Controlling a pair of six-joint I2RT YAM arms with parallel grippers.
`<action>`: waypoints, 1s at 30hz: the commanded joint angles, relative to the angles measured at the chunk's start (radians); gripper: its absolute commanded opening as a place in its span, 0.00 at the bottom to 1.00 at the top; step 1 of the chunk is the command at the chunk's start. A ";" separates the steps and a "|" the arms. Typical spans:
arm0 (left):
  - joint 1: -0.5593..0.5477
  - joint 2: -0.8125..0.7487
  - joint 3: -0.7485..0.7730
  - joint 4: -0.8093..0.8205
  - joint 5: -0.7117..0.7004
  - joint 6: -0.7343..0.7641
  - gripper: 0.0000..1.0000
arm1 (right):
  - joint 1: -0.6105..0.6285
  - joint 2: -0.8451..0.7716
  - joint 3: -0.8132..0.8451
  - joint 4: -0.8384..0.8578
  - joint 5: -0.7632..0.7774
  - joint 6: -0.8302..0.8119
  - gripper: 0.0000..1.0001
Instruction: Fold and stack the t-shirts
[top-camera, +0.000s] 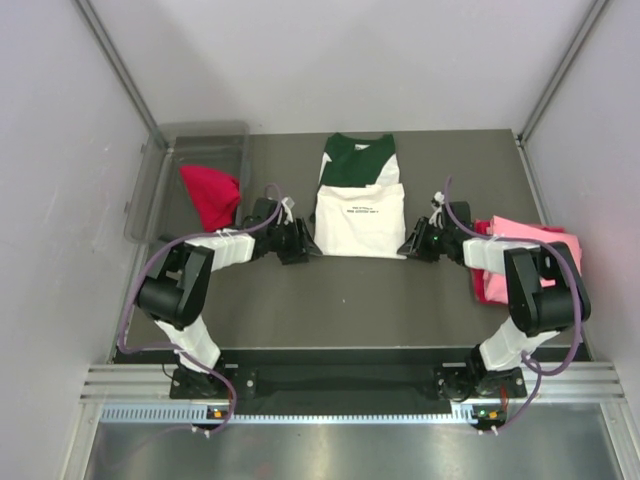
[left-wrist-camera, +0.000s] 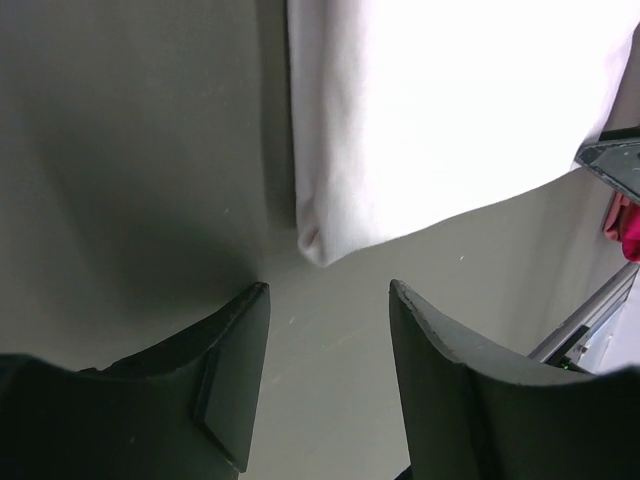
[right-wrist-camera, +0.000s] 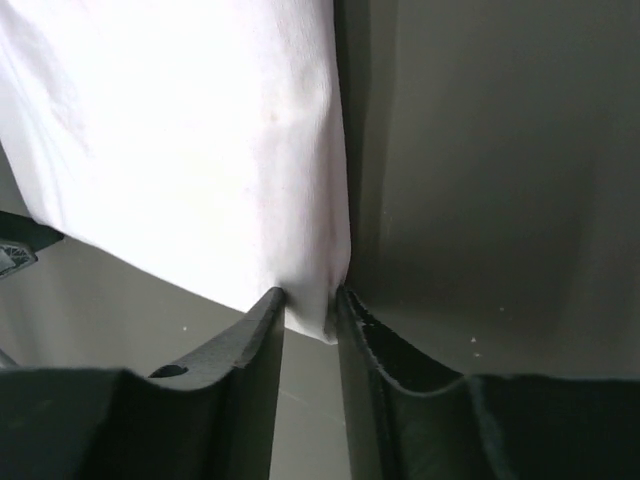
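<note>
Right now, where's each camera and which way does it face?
Top external: above, behind the bases, looking down at the table; both arms show, left gripper and right gripper flanking the white shirt.
Left wrist: on left arm, facing the shirt's near corner; open fingers show, short of it.
Right wrist: on right arm, facing the other near corner; fingers pinch it.
Shared: all see the white shirt.

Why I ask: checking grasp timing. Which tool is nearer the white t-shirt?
Right. The right tool has the white t-shirt's near right corner between its fingers. The left tool stands open just short of the near left corner.
</note>
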 joint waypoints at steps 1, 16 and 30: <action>-0.007 0.043 0.048 0.045 -0.005 0.004 0.56 | 0.024 0.035 0.013 -0.001 0.036 -0.030 0.27; -0.009 0.158 0.128 -0.043 -0.036 0.062 0.33 | 0.032 0.023 0.001 0.011 0.039 -0.043 0.16; -0.050 0.066 0.041 -0.030 -0.012 0.051 0.00 | 0.043 -0.080 -0.076 0.016 -0.033 -0.034 0.00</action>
